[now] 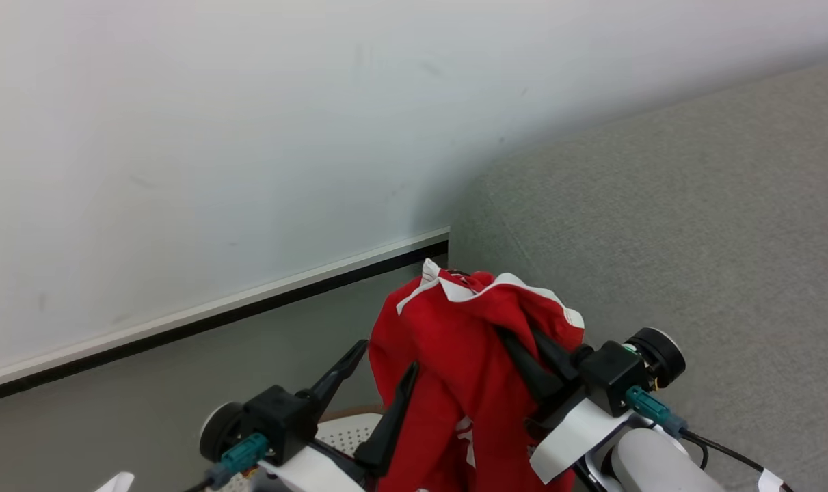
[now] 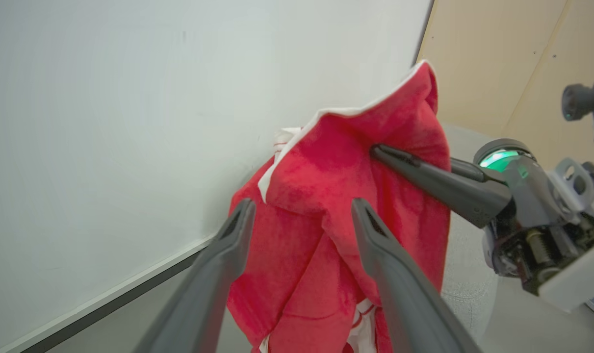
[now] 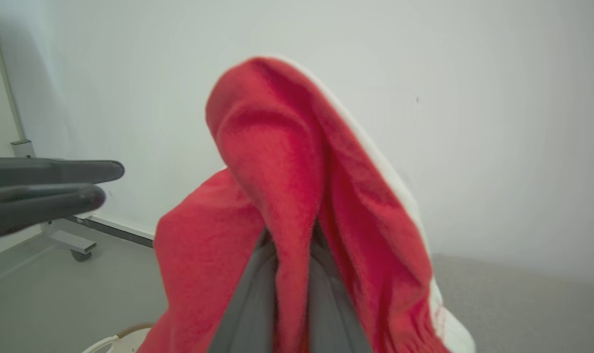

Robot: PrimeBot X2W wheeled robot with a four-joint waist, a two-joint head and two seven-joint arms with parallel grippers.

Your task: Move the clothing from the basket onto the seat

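Carrying red jersey, sofa off to frame right

Your right gripper [image 1: 523,350] is pinching a fold of the red jersey [image 1: 455,369] at lower centre of the head view. The cloth hangs straight down from the pinch, overlapping the cream basket [image 1: 349,430] at the bottom edge. The left gripper [image 1: 385,362] is spread and empty, just left of the cloth. The grey sofa [image 1: 694,225] takes the right half, so the right arm looks nearer. White wall [image 1: 181,137] and grey floor [image 1: 147,383] sit on the left.

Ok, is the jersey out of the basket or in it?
Lifted out, mostly: the jersey hangs bunched from the right tool, shut on it, above the basket. Whether its hem has cleared the rim, cannot tell.
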